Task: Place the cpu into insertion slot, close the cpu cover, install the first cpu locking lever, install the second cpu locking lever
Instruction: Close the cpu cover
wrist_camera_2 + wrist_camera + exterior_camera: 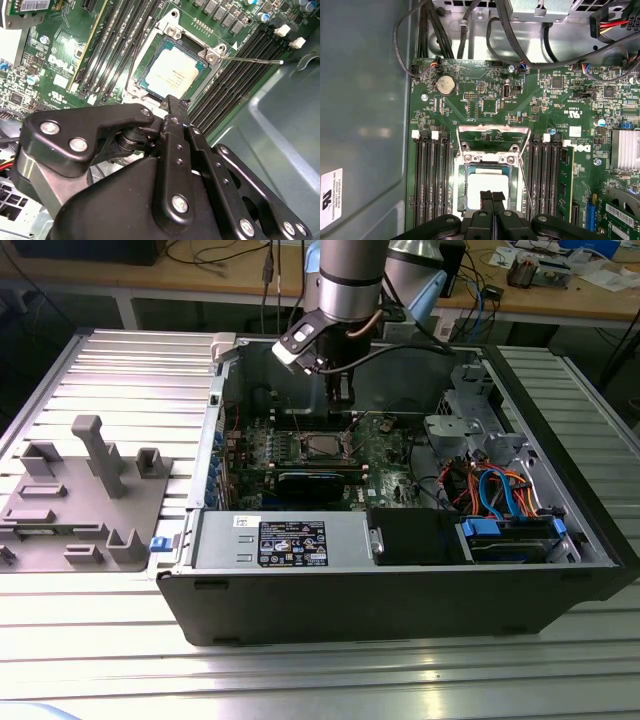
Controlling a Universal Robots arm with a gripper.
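Cpu [487, 181] seated in insertion slot [460, 187], inside open computer case [400, 590] on desk [120, 370]. Cpu cover [492, 128] stands flipped up beyond slot, so I judge cover closing is step in hand. Claw [493, 197] clenched, nothing in it, hovering over cpu edge. Closing calls for tip pressing raised frame down, clear of chip top.

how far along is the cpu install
Done: the cpu sits in the insertion slot. In hand: the gripper, fingers shut and empty, hangs just over it. Left: the cpu cover looks raised off the slot, and a thin locking lever sticks out unlatched.
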